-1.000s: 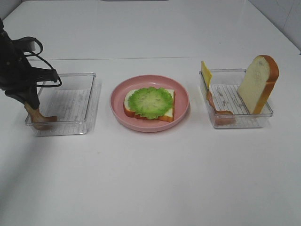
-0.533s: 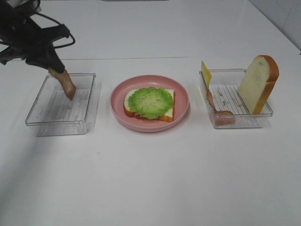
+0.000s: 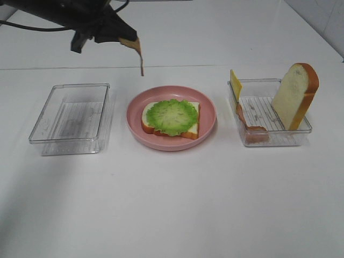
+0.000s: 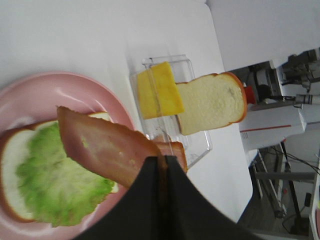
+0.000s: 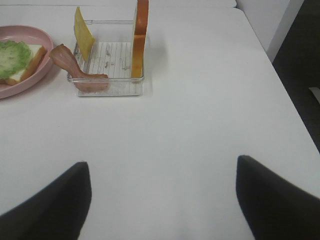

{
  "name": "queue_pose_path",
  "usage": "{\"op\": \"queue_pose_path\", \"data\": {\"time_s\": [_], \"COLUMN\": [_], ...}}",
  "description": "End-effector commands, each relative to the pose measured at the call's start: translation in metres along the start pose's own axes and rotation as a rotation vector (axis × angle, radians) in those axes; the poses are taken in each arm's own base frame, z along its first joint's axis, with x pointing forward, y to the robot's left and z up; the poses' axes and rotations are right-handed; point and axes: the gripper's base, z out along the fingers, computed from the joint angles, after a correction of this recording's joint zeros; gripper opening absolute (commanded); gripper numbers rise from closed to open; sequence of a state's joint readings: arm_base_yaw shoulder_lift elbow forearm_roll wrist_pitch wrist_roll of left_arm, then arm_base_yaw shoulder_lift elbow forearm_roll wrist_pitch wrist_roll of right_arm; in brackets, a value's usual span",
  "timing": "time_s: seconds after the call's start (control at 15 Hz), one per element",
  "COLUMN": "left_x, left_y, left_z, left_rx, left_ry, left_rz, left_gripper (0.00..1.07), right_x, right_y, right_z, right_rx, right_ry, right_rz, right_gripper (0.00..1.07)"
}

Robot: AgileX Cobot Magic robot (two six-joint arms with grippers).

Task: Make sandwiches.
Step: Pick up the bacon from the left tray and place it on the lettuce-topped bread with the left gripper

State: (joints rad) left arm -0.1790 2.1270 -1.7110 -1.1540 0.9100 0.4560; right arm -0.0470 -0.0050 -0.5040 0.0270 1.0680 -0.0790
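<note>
Bread slice [image 3: 148, 111], white with an orange-brown crust, lies flat in the middle of the pink plate [image 3: 208, 110], and a ruffled green lettuce leaf [image 3: 172, 116] covers most of its upper face, leaving only the corners and crust showing. A brown bacon strip [image 4: 100, 144] hangs in the air above the plate, near its far-left rim, clear of both lettuce and bread. The left gripper [image 4: 162, 167] pinches this strip by one end, its dark fingers pressed together on it, so the rest dangles loose; the wrist view looks down past the strip onto the lettuce. To the right of the plate, a little apart from it, stands a clear tray [image 3: 274, 141]. Inside, at the corner nearest the plate's far side, a yellow cheese square [image 3: 235, 84] leans upright against the wall. Along the wall facing the plate a second bacon strip [image 3: 250, 129] lies curled, one end rising up that wall. At the side furthest from the plate a second bread slice [image 3: 293, 97] stands on its edge, tilted against the tray's wall. To the left of the plate, just beside it, sits another clear tray [image 3: 40, 126]. Everything rests on a white table [image 3: 172, 204]. The right gripper [image 5: 165, 200] hovers high over the table, well apart from the plate and nearer the camera than the cheese tray, its two dark fingers spread wide and holding nothing.
</note>
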Motion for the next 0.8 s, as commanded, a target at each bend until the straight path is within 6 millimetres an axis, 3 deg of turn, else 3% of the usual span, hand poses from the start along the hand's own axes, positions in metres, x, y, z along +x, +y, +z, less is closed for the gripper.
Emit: {"op": "queue_pose_path", "data": {"time_s": [0.07, 0.4, 0.8], "left_x": [0.011, 0.037, 0.052], "left_y": [-0.011, -0.012, 0.008], "left_z": [0.037, 0.099, 0.119], "left_rx": [0.057, 0.11, 0.059], "left_ry": [0.07, 0.161, 0.228], "left_rz": [0.022, -0.013, -0.008], "left_gripper": [0.0, 0.0, 0.0], "right_x": [0.001, 0.001, 0.001], "right_y": [0.0, 0.0, 0.0], "right_z": [-0.002, -0.002, -0.002], "right_rx": [0.011, 0.011, 0.011], "right_ry": [-0.023, -0.023, -0.023], "right_rz": [0.01, 0.01, 0.01], "right_gripper": [0.76, 0.76, 0.76]}}
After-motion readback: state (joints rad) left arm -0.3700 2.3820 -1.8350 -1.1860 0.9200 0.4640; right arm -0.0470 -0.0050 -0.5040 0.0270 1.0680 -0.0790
